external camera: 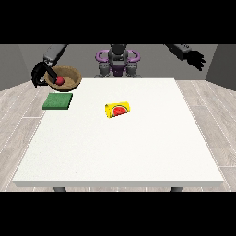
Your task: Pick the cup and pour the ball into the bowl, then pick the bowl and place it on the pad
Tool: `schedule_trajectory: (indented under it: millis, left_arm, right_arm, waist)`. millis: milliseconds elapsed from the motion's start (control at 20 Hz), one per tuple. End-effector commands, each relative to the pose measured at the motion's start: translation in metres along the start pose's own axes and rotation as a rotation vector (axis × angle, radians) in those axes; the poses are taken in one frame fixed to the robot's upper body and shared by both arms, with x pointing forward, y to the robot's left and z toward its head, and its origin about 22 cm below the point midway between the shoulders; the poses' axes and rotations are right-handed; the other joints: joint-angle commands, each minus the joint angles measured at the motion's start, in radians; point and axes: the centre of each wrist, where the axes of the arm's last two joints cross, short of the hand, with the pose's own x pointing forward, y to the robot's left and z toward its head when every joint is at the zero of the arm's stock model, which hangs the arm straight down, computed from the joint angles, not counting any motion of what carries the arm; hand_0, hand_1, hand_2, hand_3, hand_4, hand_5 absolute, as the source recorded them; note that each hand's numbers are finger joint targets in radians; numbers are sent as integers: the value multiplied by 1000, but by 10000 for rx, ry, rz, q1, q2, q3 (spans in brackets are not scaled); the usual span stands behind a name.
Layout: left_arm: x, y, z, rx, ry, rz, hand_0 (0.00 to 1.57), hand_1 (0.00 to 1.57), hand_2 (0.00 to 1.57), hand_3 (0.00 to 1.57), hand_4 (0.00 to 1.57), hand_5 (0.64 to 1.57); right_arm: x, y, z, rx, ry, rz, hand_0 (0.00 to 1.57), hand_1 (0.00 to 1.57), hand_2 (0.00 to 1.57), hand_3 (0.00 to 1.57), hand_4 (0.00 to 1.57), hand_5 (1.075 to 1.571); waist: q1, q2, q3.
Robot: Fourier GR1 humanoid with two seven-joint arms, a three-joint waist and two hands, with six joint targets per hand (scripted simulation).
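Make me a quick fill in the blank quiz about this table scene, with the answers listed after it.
1. The red ball sits inside the brown wooden ____.
2. The yellow cup with a watermelon picture lies on its ____ on the white table.
3. The flat pad near the bowl is coloured ____.
4. The hand at the view's left holds the bowl by its ____.

Answers: bowl; side; green; rim

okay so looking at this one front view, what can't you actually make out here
- Hand at the view's left: it is at the bowl rim, but its grip is too small to read.
- Ball: red, in the bowl; whether the hand touches it is unclear.
- Cup: on its side; its opening is not visible.
- Hand at the view's right: finger pose too small.
- Pad: nothing hidden.
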Motion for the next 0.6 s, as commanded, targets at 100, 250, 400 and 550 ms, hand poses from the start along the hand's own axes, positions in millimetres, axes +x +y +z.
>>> schedule_trajectory:
  millis: [100, 250, 400, 550]
  left_arm:
    - [31, 91, 7, 686, -1178, 137, 0, 0, 0, 0, 1281, 1571]
    - [42, 121, 1, 1007, -1734, 306, 0, 0, 0, 0, 1226, 1566]
    - [43, 127, 3, 950, -1578, 331, 0, 0, 0, 0, 1193, 1557]
    - [49, 113, -2, 529, -1583, 259, 0, 0, 0, 0, 1189, 1558]
  right_arm:
    - [-11, -32, 0, -757, -885, -337, 1571, 1571, 1571, 0, 801, 1568]
    - [25, -25, -8, -770, -1347, -845, 1571, 1571, 1571, 0, 793, 1567]
    - [15, -23, -9, -830, -1077, -1032, 1571, 1571, 1571, 0, 747, 1566]
    - [11, -58, -13, -2205, -509, -1167, 1571, 1571, 1571, 709, 0, 1560]
  waist:
    - [217, 870, 1]
    - [15, 1586, -5]
    - [91, 1454, -1]
    - [355, 1396, 8]
